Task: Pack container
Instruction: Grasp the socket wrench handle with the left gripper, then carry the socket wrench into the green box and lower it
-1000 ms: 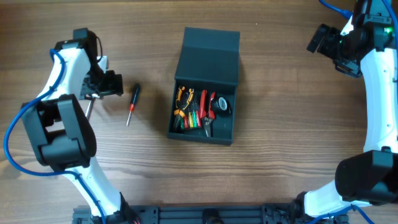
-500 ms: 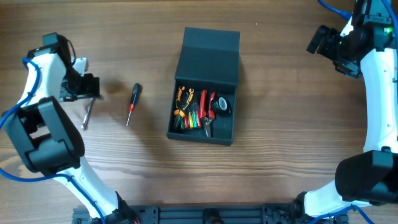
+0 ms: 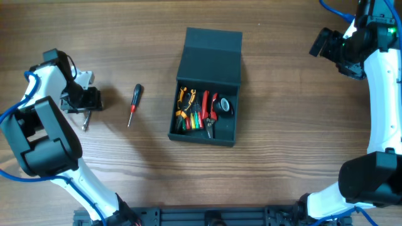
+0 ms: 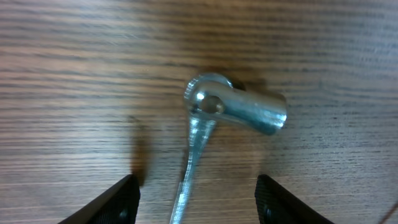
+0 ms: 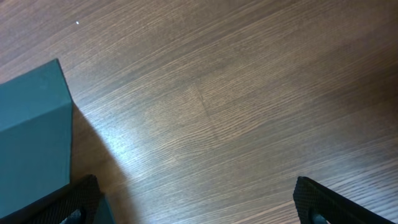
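Since a second ago the left claw [image 4: 196, 199] has swung away from the screwdriver [image 3: 134, 104] toward the left edge of the counter [image 3: 282, 157], and it now hangs over a steel tool [image 4: 239, 111] lying there. Its fingers [image 4: 118, 200] are spread wide, one on each side of the tool's thin shaft and apart from it, holding nothing. The tool's barrel-shaped head lies crosswise at the top of the shaft, flat on the wood. The screwdriver, with a red and black handle, lies between that tool and the container [image 3: 202, 136], well apart from both. The container sits about mid-counter, open, with its lid [image 3: 211, 59] flapped back toward the far edge. Inside it lie orange-handled pliers [image 3: 183, 100], a red-handled tool [image 3: 206, 103], some green pieces [image 3: 193, 119] and a dark roll [image 3: 225, 107], packed side by side. The right arm has kept its place near the far right corner, and the right claw [image 5: 194, 193] is likewise wide and empty above bare wood. In the right wrist view a corner of the lid shows at the left, and only the tips of its fingers [image 5: 74, 202] show at the bottom.
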Robot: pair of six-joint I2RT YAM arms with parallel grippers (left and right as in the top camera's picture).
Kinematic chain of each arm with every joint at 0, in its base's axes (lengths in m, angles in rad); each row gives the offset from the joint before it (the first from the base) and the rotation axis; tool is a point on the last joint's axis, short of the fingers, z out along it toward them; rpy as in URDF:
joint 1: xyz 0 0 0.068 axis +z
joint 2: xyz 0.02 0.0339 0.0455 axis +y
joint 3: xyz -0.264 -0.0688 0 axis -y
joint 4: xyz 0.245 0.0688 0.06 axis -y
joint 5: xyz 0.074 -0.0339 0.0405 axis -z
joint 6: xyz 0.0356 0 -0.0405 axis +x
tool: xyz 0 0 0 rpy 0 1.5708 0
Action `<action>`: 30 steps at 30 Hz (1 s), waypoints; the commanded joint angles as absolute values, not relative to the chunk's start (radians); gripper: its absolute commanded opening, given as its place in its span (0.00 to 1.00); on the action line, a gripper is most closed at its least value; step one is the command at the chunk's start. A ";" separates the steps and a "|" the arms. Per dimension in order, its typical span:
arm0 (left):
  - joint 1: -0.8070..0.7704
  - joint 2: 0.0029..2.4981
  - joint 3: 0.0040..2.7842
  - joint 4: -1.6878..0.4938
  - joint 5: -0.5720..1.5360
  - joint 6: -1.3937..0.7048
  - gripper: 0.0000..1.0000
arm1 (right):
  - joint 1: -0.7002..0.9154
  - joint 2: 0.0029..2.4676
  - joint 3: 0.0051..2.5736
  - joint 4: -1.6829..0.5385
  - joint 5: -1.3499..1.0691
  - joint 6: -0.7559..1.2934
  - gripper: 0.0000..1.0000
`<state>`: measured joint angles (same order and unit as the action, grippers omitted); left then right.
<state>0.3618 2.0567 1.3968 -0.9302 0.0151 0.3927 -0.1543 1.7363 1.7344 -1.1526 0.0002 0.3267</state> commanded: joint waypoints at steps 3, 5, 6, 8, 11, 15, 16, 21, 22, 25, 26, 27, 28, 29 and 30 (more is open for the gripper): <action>0.329 2.065 1.355 -0.892 -0.065 0.477 0.52 | -0.156 1.744 1.726 -1.159 -0.009 0.315 1.00; 0.326 2.065 1.336 -0.867 -0.067 0.492 0.47 | -0.156 1.744 1.726 -1.164 -0.009 0.315 0.99; 0.326 2.065 1.328 -0.854 -0.067 0.492 0.46 | -0.156 1.744 1.726 -1.166 -0.009 0.315 0.99; 0.326 2.065 1.308 -0.829 -0.070 0.495 0.45 | -0.156 1.744 1.726 -1.168 -0.009 0.314 0.99; 0.326 2.065 1.280 -0.810 -0.070 0.495 0.34 | -0.156 1.744 1.726 -1.167 -0.009 0.314 1.00; 0.326 2.065 1.280 -0.807 -0.070 0.490 0.30 | -0.156 1.744 1.726 -1.164 -0.009 0.314 1.00; 0.326 2.065 1.280 -0.807 -0.070 0.490 0.29 | -0.156 1.744 1.726 -1.164 -0.009 0.314 1.00; 0.326 2.065 1.280 -0.807 -0.070 0.488 0.04 | -0.156 1.744 1.726 -1.164 -0.009 0.315 1.00; 0.326 2.065 1.280 -0.807 -0.069 0.486 0.04 | -0.156 1.744 1.726 -1.164 -0.009 0.315 0.99; 0.321 2.063 1.285 -0.817 -0.070 0.486 0.04 | -0.156 1.744 1.726 -1.159 -0.009 0.315 1.00; 0.316 2.062 1.293 -0.828 -0.069 0.486 0.04 | -0.156 1.744 1.726 -1.156 -0.009 0.314 1.00; 0.306 2.057 1.310 -0.850 -0.069 0.486 0.04 | -0.156 1.744 1.726 -1.151 -0.009 0.315 1.00; 0.295 2.051 1.331 -0.873 -0.070 0.486 0.04 | -0.156 1.744 1.726 -1.147 -0.009 0.315 1.00; 0.280 2.041 1.365 -0.907 -0.070 0.486 0.04 | -0.156 1.744 1.726 -1.144 -0.009 0.315 1.00; 0.261 2.028 1.404 -0.945 -0.070 0.486 0.04 | -0.156 1.744 1.726 -1.143 -0.009 0.315 1.00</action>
<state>0.3058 2.0212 1.3327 -0.8642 -0.0452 0.4854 -0.1543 1.7363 1.7344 -1.1503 0.0002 0.3264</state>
